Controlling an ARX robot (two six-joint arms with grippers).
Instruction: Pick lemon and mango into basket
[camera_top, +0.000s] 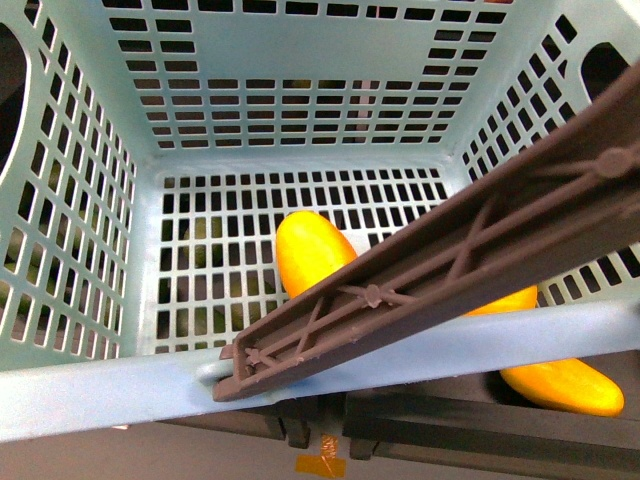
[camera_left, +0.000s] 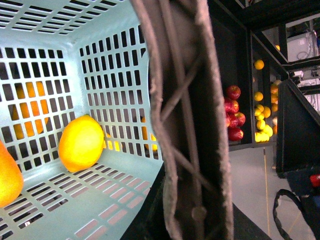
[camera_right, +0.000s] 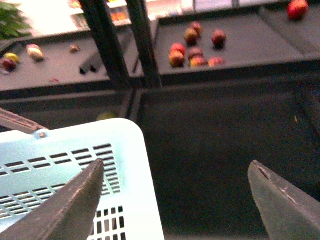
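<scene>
Left gripper: not seen in any view, so whether its jaws are apart or together cannot be told; the left wrist view is largely filled by the grey-brown ribbed swing handle (camera_left: 185, 125) of the light teal slotted plastic basket (camera_top: 100, 395). Left of centre on the slotted base lies the elongated oval yellow-orange mango (camera_top: 305, 250), its near end hidden under the handle, which slants from the near rim toward the far right; right of it the roundish smooth yellow-orange lemon (camera_top: 565, 385) lies by the near wall, crossed by the near rim, apparently inside, since the left wrist view shows two fruits on the base. Right gripper (camera_right: 176, 164): jaws wide apart, holding nothing, above the basket's corner and the dark bench (camera_right: 215, 135). Both fruits are judged placed; the step in hand is withdrawal, best done by rising straight, clear of rim and handle, so the basket is not nudged. No brand, label or writing is readable.
</scene>
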